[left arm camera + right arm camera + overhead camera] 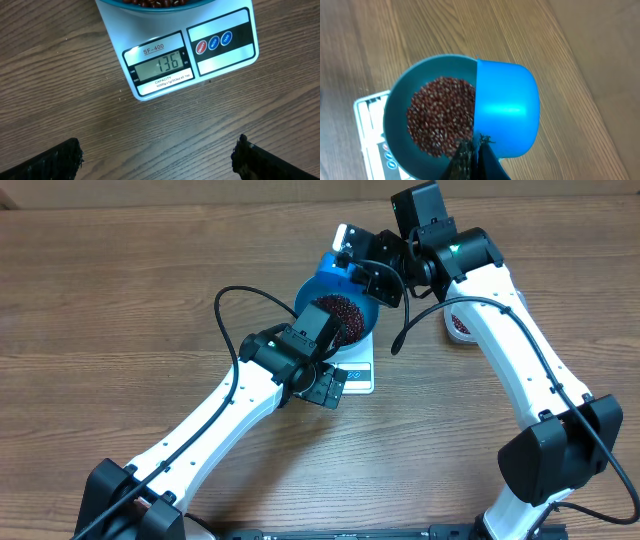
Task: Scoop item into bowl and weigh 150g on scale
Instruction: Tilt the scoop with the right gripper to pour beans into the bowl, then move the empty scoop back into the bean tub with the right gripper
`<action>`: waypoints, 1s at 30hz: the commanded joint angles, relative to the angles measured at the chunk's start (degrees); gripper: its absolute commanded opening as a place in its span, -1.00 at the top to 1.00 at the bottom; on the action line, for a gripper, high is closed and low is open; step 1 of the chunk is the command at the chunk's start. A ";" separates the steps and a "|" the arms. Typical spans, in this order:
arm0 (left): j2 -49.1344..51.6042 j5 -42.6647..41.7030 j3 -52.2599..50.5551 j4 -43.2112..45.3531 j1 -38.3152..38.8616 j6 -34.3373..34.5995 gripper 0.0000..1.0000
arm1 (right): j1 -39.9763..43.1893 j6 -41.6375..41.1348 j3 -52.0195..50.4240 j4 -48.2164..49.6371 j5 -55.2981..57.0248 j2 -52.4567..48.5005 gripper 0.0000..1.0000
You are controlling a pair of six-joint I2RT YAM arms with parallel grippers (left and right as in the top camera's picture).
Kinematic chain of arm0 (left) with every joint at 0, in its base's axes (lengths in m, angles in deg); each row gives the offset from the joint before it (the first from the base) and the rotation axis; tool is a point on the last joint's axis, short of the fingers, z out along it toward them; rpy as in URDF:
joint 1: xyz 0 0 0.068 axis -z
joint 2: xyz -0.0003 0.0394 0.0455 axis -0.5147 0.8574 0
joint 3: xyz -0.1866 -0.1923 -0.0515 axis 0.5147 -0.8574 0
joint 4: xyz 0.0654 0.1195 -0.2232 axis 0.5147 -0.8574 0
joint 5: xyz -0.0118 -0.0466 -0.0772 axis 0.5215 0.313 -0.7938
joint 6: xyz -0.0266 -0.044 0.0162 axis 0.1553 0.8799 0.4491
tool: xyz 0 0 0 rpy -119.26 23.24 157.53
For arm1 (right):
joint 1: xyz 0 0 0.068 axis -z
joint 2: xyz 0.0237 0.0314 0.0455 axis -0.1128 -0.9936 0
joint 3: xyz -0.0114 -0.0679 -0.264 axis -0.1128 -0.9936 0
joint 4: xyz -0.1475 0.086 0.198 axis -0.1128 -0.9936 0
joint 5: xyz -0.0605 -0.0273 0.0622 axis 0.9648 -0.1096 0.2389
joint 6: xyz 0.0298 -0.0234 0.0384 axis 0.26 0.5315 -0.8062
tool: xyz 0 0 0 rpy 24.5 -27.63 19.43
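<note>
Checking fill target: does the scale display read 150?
No, the scale display in the left wrist view reads 136.

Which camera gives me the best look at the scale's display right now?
Left wrist: the display faces the camera, digits reading 136. Overhead shows only a white corner of the scale, display unreadable. Right wrist catches its edge under the bowl.
</note>
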 commanded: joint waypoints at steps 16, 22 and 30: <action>-0.07 0.74 -0.57 0.04 0.07 -0.09 -0.99 | 1.92 -29.88 1.60 7.39 -1.25 0.79 0.93; -0.07 0.72 -0.57 0.04 0.07 -0.09 -0.99 | 6.40 -40.46 4.87 6.10 -1.29 0.79 0.93; -0.07 0.72 -0.57 0.04 0.07 -0.09 -0.99 | 14.84 -41.94 7.45 -3.26 -1.25 0.90 0.93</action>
